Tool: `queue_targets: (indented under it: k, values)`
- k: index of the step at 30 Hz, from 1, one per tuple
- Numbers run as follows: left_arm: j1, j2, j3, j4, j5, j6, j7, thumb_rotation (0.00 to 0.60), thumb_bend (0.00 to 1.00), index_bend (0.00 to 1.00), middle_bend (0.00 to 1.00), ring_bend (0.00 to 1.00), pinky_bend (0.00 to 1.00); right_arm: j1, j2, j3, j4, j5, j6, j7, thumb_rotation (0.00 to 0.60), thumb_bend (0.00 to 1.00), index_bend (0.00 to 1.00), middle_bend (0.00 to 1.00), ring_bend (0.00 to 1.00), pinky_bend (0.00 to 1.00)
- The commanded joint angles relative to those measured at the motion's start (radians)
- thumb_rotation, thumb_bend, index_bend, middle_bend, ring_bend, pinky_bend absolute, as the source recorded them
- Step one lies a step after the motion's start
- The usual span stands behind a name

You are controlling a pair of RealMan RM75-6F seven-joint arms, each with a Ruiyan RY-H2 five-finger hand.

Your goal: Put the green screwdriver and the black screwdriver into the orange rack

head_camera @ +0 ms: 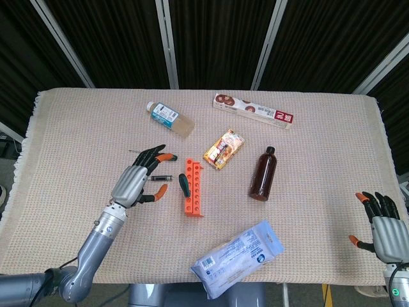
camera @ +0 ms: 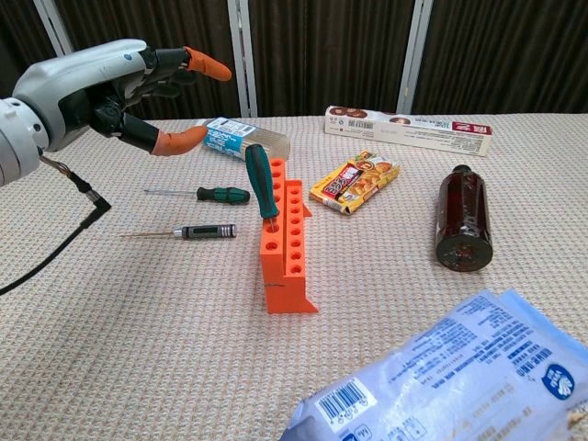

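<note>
The left arm reaches in from the lower left edge of the head view, its silver forearm angled up and to the right. The left hand [head_camera: 136,183] hovers above the counter [head_camera: 77,128] with its back turned upward, fingers spread apart and empty, the orange-tipped thumb held out to the side. The right hand [head_camera: 383,224] sits at the lower right corner, fingers splayed upward and apart, holding nothing.
</note>
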Motion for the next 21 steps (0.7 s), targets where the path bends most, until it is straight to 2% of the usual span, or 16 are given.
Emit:
queue_targets:
  k: [1, 7, 10, 21]
  values:
    - [0.001, 0.015, -0.029, 0.003, -0.044, -0.113, -0.188, 0.600, 0.51, 0.12, 0.02, 0.00, 0.08, -0.001, 0.001, -0.001, 0.000, 0.000, 0.001, 0.000, 0.600, 0.00, 0.13, 0.11, 0.00, 0.02]
    - [-0.044, 0.019, -0.094, 0.045, -0.076, -0.316, -0.457, 0.600, 0.59, 0.11, 0.06, 0.01, 0.11, -0.009, 0.007, -0.001, -0.010, 0.000, 0.015, -0.005, 0.600, 0.00, 0.13, 0.11, 0.00, 0.02]
    - [-0.061, 0.013, -0.118, 0.064, -0.065, -0.386, -0.558, 0.600, 0.61, 0.11, 0.07, 0.02, 0.13, -0.012, 0.007, -0.002, -0.014, 0.002, 0.017, -0.010, 0.600, 0.00, 0.13, 0.11, 0.00, 0.02]
    - [-0.075, 0.014, -0.145, 0.092, -0.025, -0.489, -0.746, 0.600, 0.63, 0.18, 0.15, 0.08, 0.22, -0.018, 0.014, -0.001, -0.029, 0.011, 0.023, -0.025, 0.600, 0.00, 0.13, 0.11, 0.00, 0.02]
